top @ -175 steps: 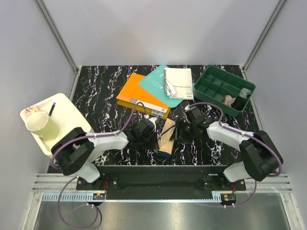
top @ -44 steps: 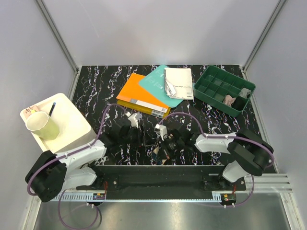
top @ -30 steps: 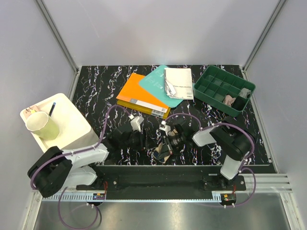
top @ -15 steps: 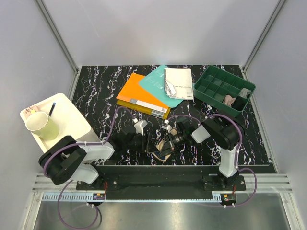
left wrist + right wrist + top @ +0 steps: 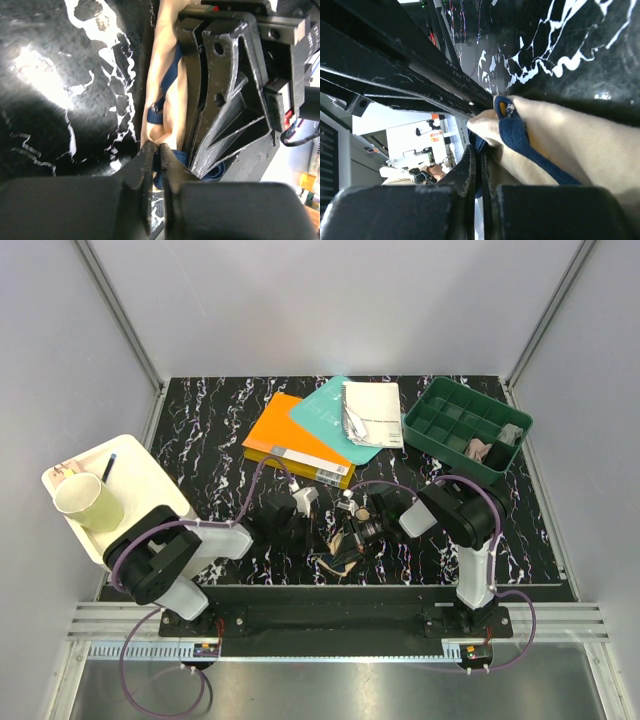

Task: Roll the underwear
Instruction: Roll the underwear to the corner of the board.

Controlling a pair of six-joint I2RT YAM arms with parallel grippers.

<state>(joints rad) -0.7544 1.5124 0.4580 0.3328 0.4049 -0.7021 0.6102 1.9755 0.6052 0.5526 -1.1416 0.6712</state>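
The underwear point(image 5: 335, 560), beige with navy edging, lies bunched near the table's front edge between my two grippers. In the left wrist view the beige fabric point(image 5: 170, 100) runs upward. My left gripper point(image 5: 156, 148) is shut on a fold of its navy edge. The right gripper's black body point(image 5: 225, 90) presses against the cloth's other side. In the right wrist view my right gripper point(image 5: 481, 156) is shut on the navy hem of the underwear point(image 5: 560, 140). From above, the left gripper point(image 5: 320, 538) and right gripper point(image 5: 346, 544) nearly meet over the cloth.
An orange book point(image 5: 295, 445), a teal book point(image 5: 322, 408) and a white booklet point(image 5: 372, 412) lie at the back centre. A green compartment tray point(image 5: 440, 398) stands back right. A white tray point(image 5: 150, 490) with a cup point(image 5: 90, 502) sits at the left.
My left gripper has stayed closed on the underwear's navy edge. The right arm has folded in tighter, and its gripper has closed on the cloth.
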